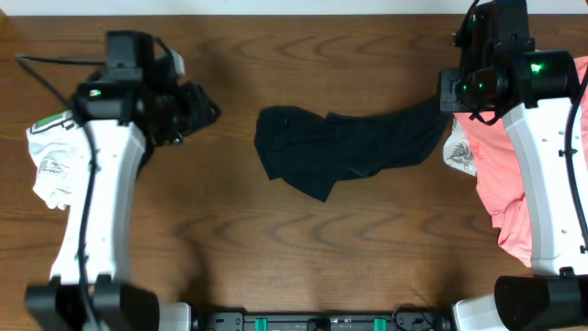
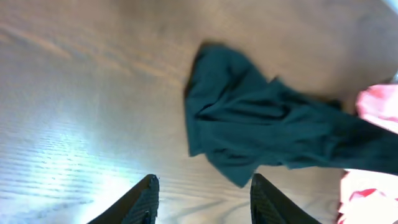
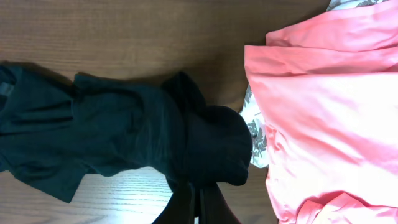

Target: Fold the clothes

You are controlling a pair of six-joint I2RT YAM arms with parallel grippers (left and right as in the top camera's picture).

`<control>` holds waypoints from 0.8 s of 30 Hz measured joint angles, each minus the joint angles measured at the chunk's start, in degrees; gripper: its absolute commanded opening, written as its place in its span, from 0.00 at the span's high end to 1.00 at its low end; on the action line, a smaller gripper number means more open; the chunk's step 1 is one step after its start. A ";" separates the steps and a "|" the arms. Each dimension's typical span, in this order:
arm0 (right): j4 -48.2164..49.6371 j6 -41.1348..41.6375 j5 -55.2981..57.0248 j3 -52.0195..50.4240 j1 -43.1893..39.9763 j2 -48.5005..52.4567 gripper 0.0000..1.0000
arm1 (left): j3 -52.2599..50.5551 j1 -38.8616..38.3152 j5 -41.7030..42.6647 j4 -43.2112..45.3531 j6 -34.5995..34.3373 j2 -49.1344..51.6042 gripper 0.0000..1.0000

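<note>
One view, right wrist, shows right claw [image 3: 198, 200] pinching black shirt [image 3: 112, 134].

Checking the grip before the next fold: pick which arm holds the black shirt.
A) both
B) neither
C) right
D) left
C: the right fingers are pinched on a bunched end of the black shirt, while the left fingers stand open, apart from it.

item: table [image 1: 303, 248] | material: wood (grain visible) | tone: dark brown
</note>
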 measured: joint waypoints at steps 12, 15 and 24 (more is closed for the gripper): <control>-0.04 0.00 -0.02 0.00 0.00 0.00 0.99 | -11.10 -9.22 6.19 11.39 0.48 14.49 0.52; -0.11 0.00 -0.02 0.00 0.00 0.00 0.99 | -11.10 -12.28 6.84 13.94 0.48 16.48 0.52; -0.15 0.00 -0.33 0.00 0.00 0.00 0.99 | -11.10 -14.84 7.43 17.00 0.37 23.67 0.52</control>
